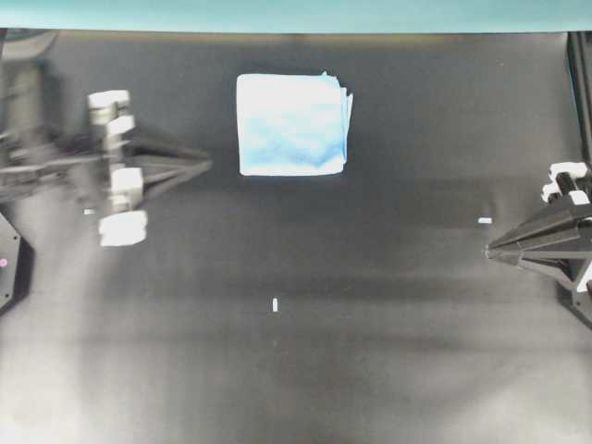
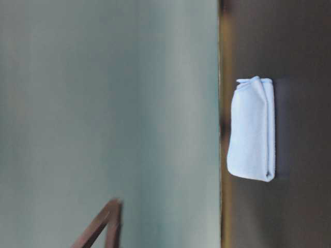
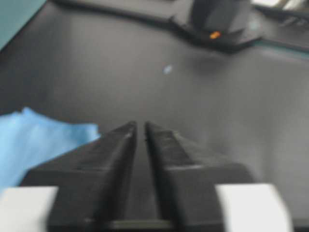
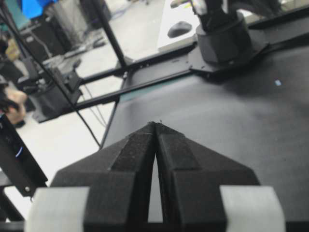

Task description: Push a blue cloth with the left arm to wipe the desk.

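The blue cloth (image 1: 292, 124) lies folded flat near the desk's (image 1: 277, 370) teal-strip edge. The left hand (image 1: 205, 166), fingers nearly together with a narrow gap, holds nothing, still moving high above the desk. The right hand (image 1: 490, 250), fingers together, is parked at the opposite edge.
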Available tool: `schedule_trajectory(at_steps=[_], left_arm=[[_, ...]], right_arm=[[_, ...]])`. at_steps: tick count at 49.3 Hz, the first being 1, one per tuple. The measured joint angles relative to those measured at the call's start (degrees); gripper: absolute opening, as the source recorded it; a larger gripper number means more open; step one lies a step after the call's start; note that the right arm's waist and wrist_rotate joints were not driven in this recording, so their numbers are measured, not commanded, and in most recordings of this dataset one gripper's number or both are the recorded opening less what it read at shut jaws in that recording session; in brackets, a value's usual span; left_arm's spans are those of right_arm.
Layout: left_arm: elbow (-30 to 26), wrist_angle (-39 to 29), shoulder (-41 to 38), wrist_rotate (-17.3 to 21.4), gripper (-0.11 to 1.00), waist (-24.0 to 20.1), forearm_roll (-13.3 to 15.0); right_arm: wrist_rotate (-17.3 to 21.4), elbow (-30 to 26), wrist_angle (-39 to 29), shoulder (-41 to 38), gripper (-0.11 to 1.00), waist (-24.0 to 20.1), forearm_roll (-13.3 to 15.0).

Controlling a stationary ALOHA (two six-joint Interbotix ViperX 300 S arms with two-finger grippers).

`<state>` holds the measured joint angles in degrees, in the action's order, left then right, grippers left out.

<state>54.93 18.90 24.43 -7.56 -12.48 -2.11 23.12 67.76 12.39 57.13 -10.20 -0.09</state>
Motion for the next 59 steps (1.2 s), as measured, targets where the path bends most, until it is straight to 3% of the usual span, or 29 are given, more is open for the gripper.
schedule_trajectory(at_steps=[7, 12, 20, 35, 59], left_arm=[[-4.92, -0.18, -9.49, 2.11, 0.73, -3.43, 0.00], [-8.96, -1.93, -15.73, 5.01, 0.89, -5.01, 0.00], [-15.56, -6.15, -24.61, 9.05, 0.87, -7.03, 0.00], [-24.96, -11.51, -36.91, 9.40, 0.87, -11.07, -0.09], [-29.44, -12.83, -45.62, 10.20, 0.87, -13.89, -0.09]], right_arm=[[0.09, -0.09, 0.00, 0.00, 0.00, 0.09, 0.00], [0.00, -0.09, 0.09, 0.00, 0.00, 0.00, 0.00], [0.00, -0.09, 0.00, 0.00, 0.00, 0.00, 0.00], [0.00, -0.09, -0.35, 0.09, 0.00, 0.00, 0.00], [0.09, -0.09, -1.32, 0.09, 0.00, 0.00, 0.00]])
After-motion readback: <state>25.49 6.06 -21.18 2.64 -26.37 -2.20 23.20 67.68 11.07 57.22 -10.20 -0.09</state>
